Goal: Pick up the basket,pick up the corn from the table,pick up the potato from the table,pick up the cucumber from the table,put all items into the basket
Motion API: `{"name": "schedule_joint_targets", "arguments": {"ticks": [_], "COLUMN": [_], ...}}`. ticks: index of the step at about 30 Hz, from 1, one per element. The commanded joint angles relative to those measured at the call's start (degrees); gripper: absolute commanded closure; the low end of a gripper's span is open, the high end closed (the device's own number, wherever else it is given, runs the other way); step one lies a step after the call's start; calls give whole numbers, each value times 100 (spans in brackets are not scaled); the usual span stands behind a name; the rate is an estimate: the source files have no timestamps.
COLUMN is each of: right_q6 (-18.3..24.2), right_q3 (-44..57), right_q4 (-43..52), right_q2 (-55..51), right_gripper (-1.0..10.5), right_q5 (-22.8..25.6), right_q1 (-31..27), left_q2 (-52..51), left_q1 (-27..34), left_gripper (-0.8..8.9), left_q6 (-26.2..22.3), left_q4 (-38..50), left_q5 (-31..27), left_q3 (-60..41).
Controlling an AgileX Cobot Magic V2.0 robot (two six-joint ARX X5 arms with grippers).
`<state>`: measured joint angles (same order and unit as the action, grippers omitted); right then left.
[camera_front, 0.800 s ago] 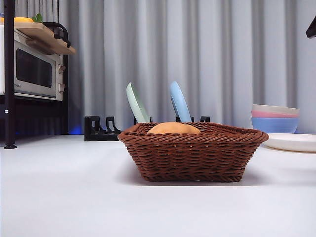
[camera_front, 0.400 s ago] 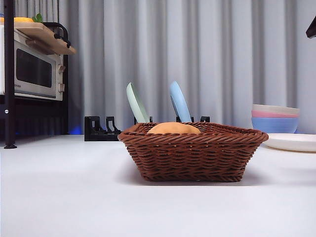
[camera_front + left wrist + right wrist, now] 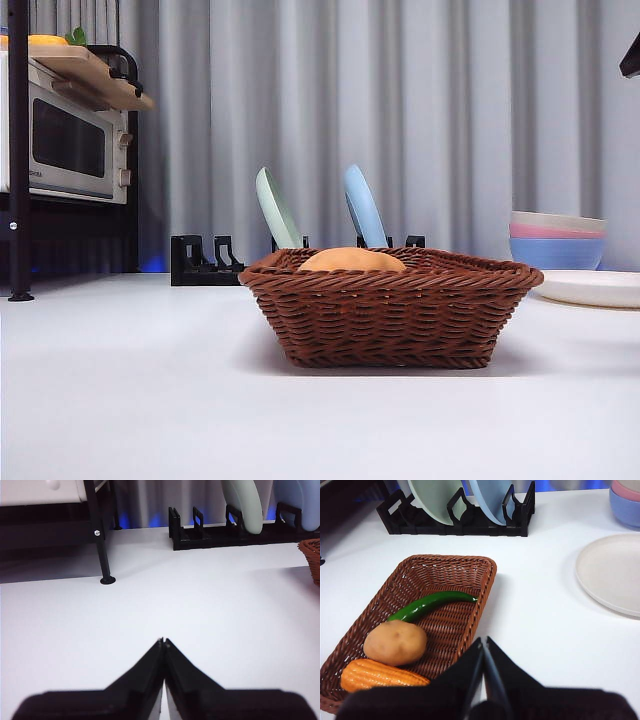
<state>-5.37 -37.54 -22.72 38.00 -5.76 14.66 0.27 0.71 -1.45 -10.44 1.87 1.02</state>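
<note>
Wicker basket (image 3: 445, 610) holding corn (image 3: 382, 676), potato (image 3: 395, 642) and cucumber (image 3: 431, 604) is lying just beyond closed, empty right gripper (image 3: 483, 641); left gripper (image 3: 163, 642) is waiting closed.

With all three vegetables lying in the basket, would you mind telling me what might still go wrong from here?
1. The right gripper hangs shut to the right of the basket; moving in too low, it might clip the rim and shift the basket.
2. The corn lies against the basket's end wall, so a tilted lift could roll it out.
3. The white plate sits beside the basket; a sideways swing may knock it.
</note>
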Motion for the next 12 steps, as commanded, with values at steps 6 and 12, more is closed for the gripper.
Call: {"name": "schedule_joint_targets", "arguments": {"ticks": [6, 12], "right_q6": [468, 1307], "right_q3": [37, 509], "right_q4": [-39, 664], "right_q2": [-264, -1008], "right_gripper": [945, 945], "right_q5": [245, 286], "right_q1": [-2, -4], "left_q2": [-15, -15], "left_q1": [13, 13], "left_gripper": [816, 816], "left_q6": [35, 35], "left_q4": [20, 20], "left_q5": [-17, -17], "left_q3": [-85, -85]}}
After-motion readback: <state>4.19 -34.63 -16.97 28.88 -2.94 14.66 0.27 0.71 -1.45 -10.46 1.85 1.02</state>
